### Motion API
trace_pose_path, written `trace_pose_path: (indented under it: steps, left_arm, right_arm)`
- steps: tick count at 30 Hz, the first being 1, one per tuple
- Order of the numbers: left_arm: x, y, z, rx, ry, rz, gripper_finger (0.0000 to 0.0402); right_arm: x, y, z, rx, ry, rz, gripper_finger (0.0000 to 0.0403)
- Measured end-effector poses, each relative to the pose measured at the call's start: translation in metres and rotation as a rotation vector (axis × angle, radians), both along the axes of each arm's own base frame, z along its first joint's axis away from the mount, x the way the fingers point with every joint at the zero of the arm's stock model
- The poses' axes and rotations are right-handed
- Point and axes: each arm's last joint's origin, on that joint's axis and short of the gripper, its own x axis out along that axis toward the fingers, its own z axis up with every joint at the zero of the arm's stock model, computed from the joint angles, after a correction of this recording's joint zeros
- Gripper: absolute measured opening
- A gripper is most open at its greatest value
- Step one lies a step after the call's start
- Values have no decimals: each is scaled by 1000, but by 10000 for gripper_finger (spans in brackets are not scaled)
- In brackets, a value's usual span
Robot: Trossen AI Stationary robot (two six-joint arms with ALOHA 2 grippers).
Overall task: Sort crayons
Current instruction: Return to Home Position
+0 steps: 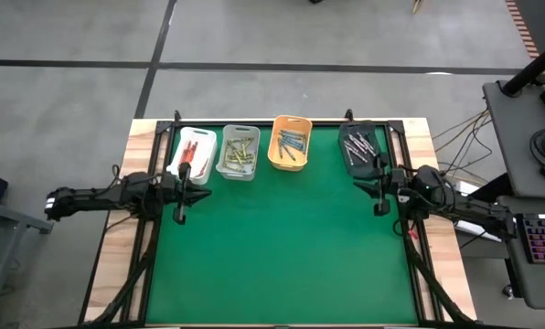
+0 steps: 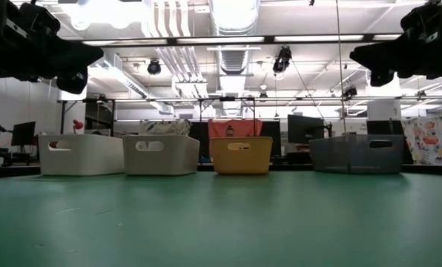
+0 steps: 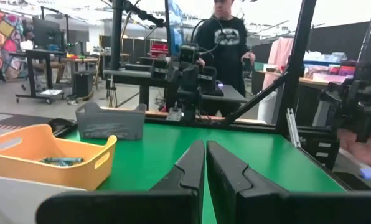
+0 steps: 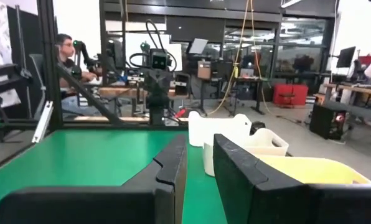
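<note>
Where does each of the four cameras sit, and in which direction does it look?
High view: above the table, looking straight down; left gripper and right gripper show, pointing inward.
Low view: at table height, looking level at the orange bin and room; both grippers in upper corners.
Left wrist view: on the left arm, facing the right gripper; its own shut fingers show.
Right wrist view: on the right arm, facing the left gripper; its own parted fingers show.
Shared: high and low views both show the orange bin.
</note>
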Motion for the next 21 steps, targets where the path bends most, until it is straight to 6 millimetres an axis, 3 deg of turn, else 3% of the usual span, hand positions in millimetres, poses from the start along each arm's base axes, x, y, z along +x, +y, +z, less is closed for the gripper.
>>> trace_pose_path:
  steps: [21]
  left_arm:
    - [5,0,-5,4,67,0,0]
  right_arm:
    - [0,0,-1,36,2,4,68]
